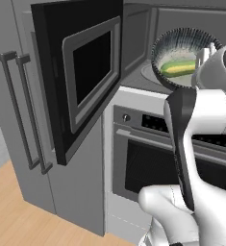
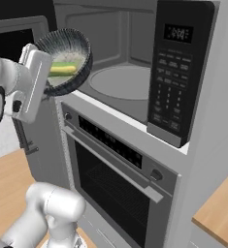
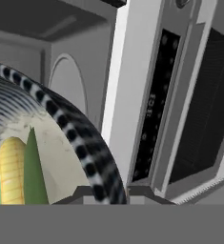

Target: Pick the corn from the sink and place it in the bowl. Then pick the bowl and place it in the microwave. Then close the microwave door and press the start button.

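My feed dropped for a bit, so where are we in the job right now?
Done: the corn already lies in the bowl. In hand: the gripper grips the bowl by its rim, tilted, in front of the open microwave, not yet set on the turntable. Left: set the bowl inside, close the microwave door, which stands wide open, and press start.

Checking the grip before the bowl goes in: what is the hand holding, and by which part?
The hand holds the bowl by its rim, tilted, with the corn inside, in front of the open microwave.
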